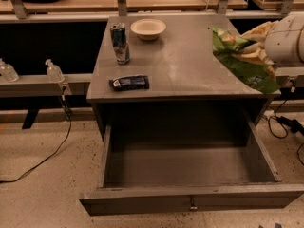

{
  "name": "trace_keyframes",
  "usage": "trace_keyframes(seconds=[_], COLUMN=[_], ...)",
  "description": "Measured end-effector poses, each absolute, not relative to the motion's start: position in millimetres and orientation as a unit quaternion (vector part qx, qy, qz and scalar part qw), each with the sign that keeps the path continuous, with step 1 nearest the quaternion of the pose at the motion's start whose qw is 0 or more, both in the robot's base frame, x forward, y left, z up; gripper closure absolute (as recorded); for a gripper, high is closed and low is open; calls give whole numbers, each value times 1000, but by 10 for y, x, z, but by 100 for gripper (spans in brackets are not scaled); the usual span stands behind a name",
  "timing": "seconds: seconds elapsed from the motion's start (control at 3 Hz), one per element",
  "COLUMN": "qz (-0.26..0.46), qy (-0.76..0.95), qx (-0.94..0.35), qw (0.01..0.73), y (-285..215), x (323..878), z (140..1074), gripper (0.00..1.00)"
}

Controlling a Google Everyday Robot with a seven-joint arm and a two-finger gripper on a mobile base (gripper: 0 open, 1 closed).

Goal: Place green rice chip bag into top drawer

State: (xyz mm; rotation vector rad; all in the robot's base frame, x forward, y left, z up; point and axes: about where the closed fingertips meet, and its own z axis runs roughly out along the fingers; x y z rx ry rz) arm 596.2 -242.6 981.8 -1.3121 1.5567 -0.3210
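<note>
Gripper (pixel 259 49) at worktop's (pixel 190 65) right edge, clamped on green rice chip bag (pixel 244 72). Open top drawer (pixel 190 199) below, leftward and nearer camera.

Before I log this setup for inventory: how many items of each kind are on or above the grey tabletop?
Can: 1
Bowl: 1
Dark-blue packet: 1
Green rice chip bag: 1, gripped by the claw above the tabletop's right edge
Total: 4

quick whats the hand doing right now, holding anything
hand: closed on the green rice chip bag, at the right edge of the table.
</note>
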Motion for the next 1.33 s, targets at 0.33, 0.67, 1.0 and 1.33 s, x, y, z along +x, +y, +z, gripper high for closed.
trace_keyframes(seconds=[0.33, 0.67, 1.0, 1.33], qz=[-114, -69, -33, -30], qy=[640, 654, 670, 685], qx=[-567, -579, -593, -606], qw=[506, 482, 445, 404], y=[-2195, -2107, -2112, -2210], x=[5620, 5196, 4923, 4789], z=[9712, 9316, 8910, 8561], gripper=[100, 100, 100, 86])
